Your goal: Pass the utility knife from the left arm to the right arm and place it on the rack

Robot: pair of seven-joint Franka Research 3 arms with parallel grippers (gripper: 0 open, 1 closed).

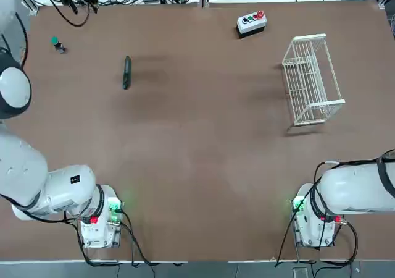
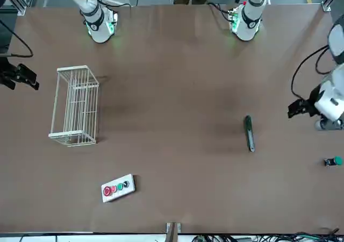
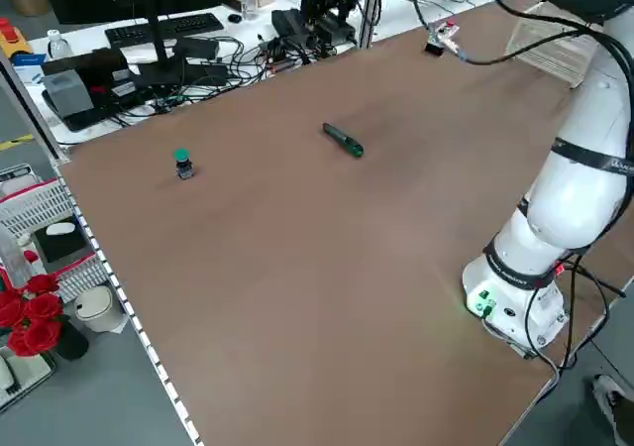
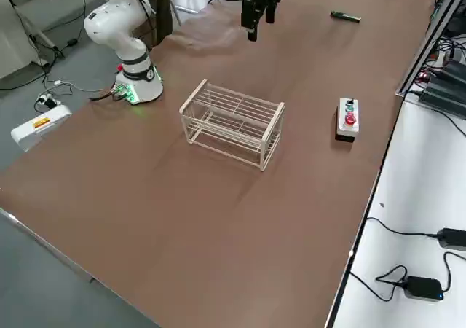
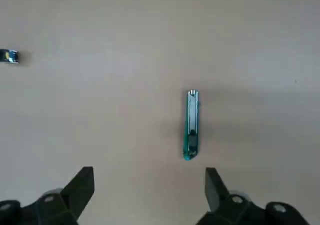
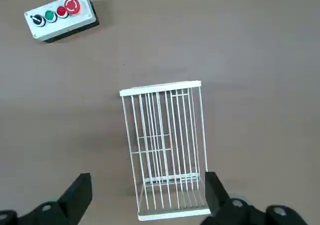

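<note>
My left hand (image 5: 149,195) hangs above the brown bench (image 1: 197,167) with its fingers spread wide and nothing between them; the utility knife (image 5: 192,125) lies flat on the bench just ahead of my fingertips, closer to one finger than the other, its long axis running away from me; from overhead the knife (image 1: 126,72) sits on my left half of the bench, toward the far edge, touching nothing; a small green-capped object (image 1: 57,43) stands well apart from it, nearer the bench's left edge. My right hand (image 6: 148,197) is likewise spread and empty, poised over the rack (image 6: 164,150); the rack (image 1: 310,80) rests on my right side of the bench, a white wire basket with thin parallel bars and nothing in it; the knife and the rack are well apart, on opposite halves of the bench. A grey button box (image 1: 252,23) sits near the far edge, between the two but closer to the rack.
</note>
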